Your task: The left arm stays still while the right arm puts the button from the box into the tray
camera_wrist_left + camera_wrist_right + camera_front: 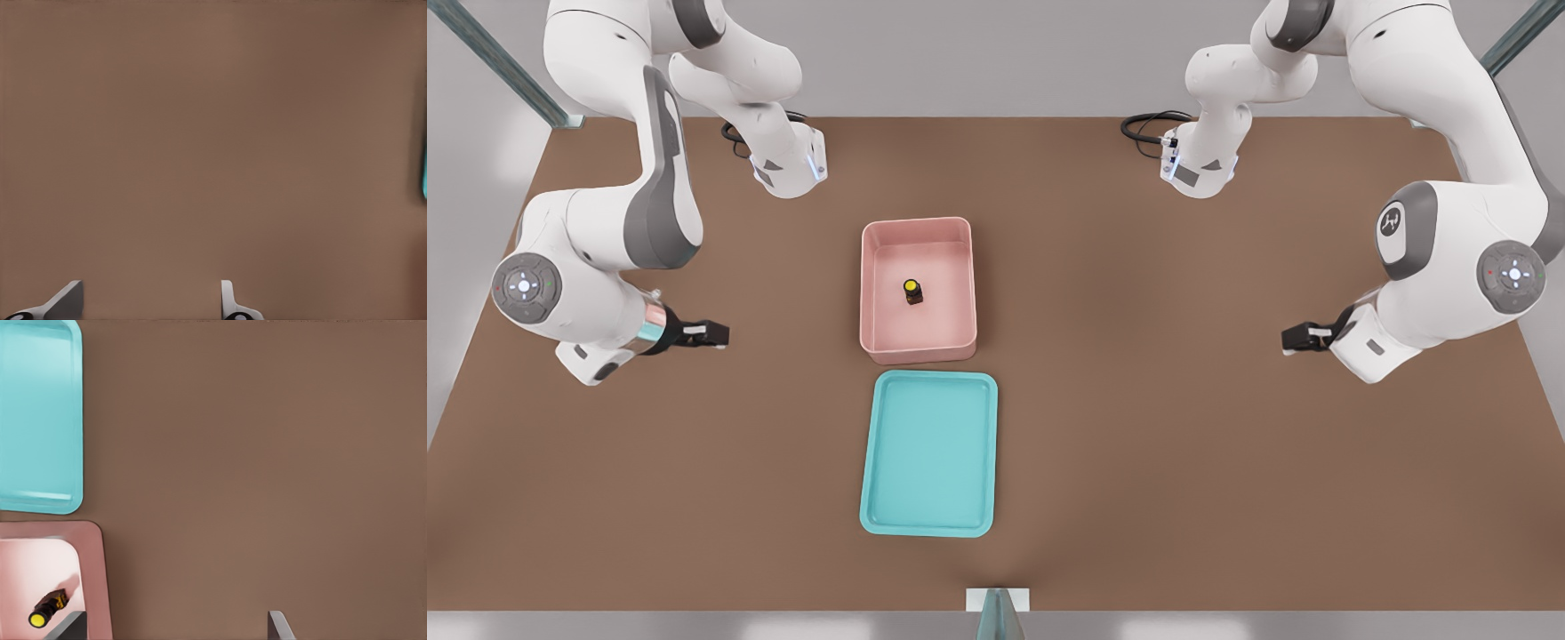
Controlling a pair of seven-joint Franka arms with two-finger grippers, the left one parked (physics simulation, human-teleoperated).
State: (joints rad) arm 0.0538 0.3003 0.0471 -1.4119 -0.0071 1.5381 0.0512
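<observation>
Gripper [716,335] sat over bare table at roughly 9 o'clock from the box [918,351], well apart from it, fingers spread, holding nothing. You had the button [912,292] upright on the box floor, near centre, untouched. The tray [929,526] lay just beside the box at its 6 o'clock, with nothing in it. My read: nothing was done yet; you still had the reach, grasp, lift, carry and release ahead.
</observation>
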